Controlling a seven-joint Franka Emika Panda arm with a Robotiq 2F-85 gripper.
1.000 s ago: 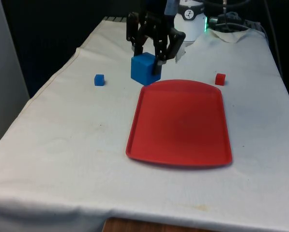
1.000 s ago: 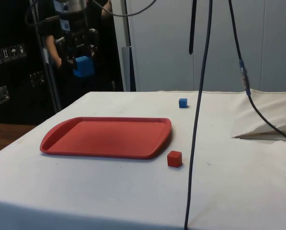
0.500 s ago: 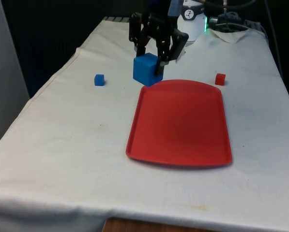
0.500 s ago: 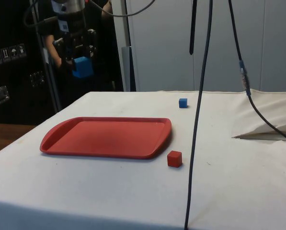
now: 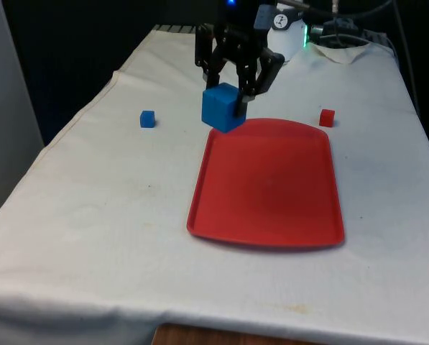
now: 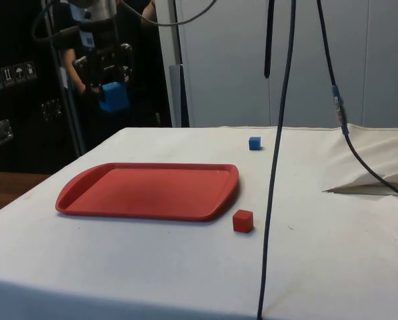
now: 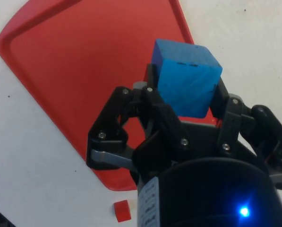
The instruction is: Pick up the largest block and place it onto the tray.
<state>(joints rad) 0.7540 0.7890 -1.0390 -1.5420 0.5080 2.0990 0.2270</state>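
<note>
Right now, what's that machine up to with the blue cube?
The gripper is shut on the large blue block and holds it in the air above the near end of the red tray. The block has not been set down yet. A small blue block and a small red block sit on the white cloth on either side of the tray, untouched.

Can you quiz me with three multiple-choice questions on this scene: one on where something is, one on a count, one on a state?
1. Where does the small red block lie?
A. on the tray
B. on the cloth beside the tray
C. in the gripper

2. How many blocks are blue?
A. one
B. two
C. three

3. The gripper is:
A. open
B. shut on nothing
C. shut on the large blue block

Answers: 1 B, it rests off the red tray. 2 B, the large blue block and the small blue block. 3 C, the block hangs clamped above the table.
</note>
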